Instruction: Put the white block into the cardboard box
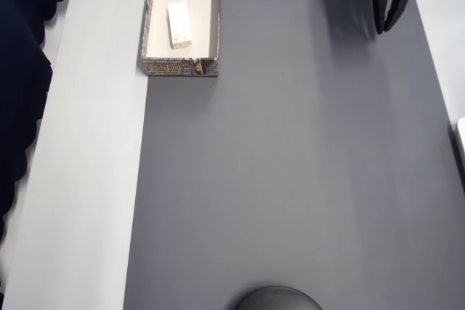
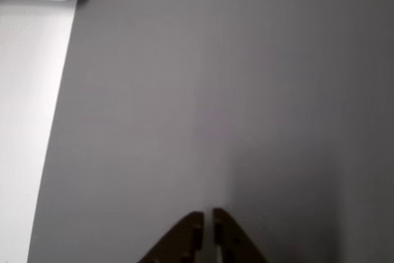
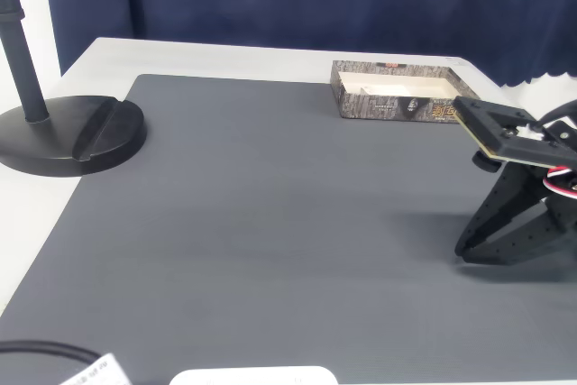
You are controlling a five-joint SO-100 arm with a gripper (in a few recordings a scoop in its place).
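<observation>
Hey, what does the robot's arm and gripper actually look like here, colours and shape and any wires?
The gripper is black with two flat, tapering, pointed fingers; in the wrist view their tips look dark brown. In the fixed view, a flat rectangular black plate with a pale edge sits above it, beside red, white and black wires near the wrist.

You have soft, even room light with no harsh glare. In the fixed view the pincer [image 3: 469,250] throws a faint, diffuse shadow leftward on the grey mat [image 3: 270,205]. Your wrist view is blurry and washed out, its pale counter [image 2: 24,121] edge overexposed. The overhead view is mildly soft, with a dim smear beside the pincer [image 1: 385,27].
</observation>
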